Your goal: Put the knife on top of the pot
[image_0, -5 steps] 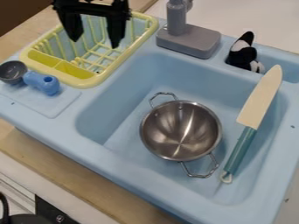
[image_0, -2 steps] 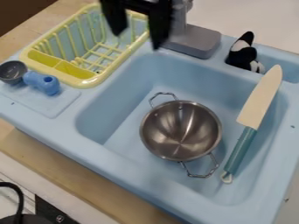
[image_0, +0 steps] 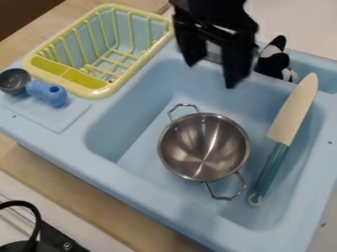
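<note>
Besides my wide-spread black two-finger gripper (image_0: 211, 75), I'm seeing the long cream-bladed, teal-handled knife (image_0: 280, 138) lying toward the view's lower right, its length slanting steeply down-left.

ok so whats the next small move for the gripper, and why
Probably to carry the open, empty gripper over to above the knife, roughly where blade meets handle, before lowering. It hangs over the sink to one side of the knife, which lies beside the pot, not on it, so a straight drop from here would likely miss it.
</note>
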